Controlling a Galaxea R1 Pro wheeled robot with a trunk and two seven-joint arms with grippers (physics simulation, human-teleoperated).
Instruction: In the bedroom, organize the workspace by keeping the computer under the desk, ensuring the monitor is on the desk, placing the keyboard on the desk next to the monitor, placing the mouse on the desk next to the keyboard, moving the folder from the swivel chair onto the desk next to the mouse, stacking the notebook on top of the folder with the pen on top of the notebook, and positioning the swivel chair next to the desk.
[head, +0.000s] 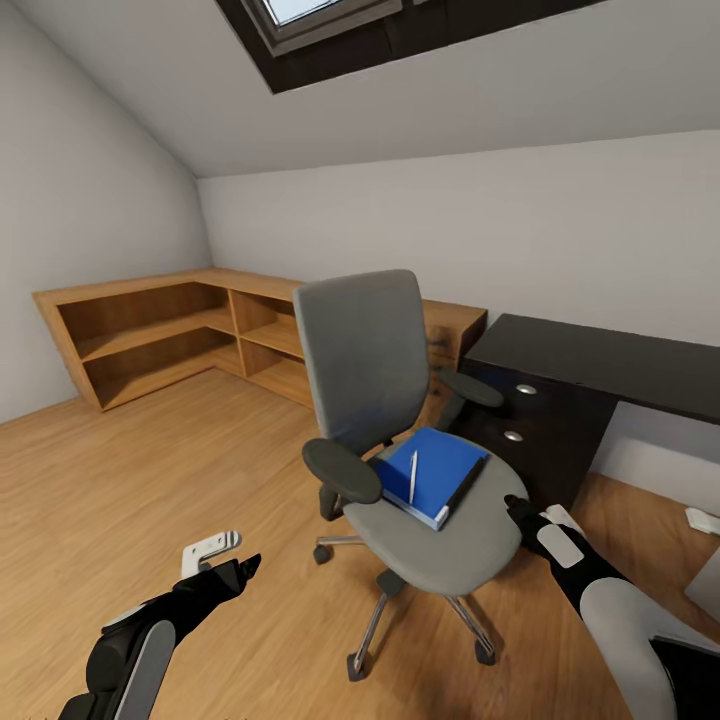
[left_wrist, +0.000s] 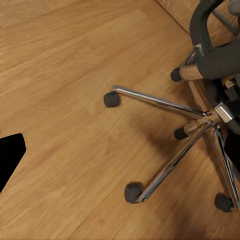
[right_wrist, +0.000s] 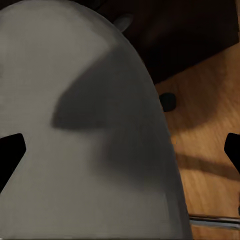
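Observation:
The grey swivel chair (head: 400, 440) stands mid-room, just left of the black desk (head: 610, 365) with its drawer unit. On the seat lies the blue folder (head: 430, 470), and the white pen (head: 412, 477) rests on top of it. A dark strip (head: 465, 487) runs along the folder's desk-side edge; I cannot tell whether it is the notebook. My right gripper (head: 520, 510) hovers open at the seat's right rim, over the grey seat (right_wrist: 90, 125), with nothing between its fingers. My left gripper (head: 232, 562) hangs open and low over the floor, left of the chrome base (left_wrist: 200, 117).
Low wooden shelving (head: 170, 335) lines the back left wall under a sloping ceiling. Wood floor (head: 150, 480) lies open to the left of the chair. A pale grey object (head: 706, 585) and a small white thing (head: 702, 519) sit on the floor at the right edge.

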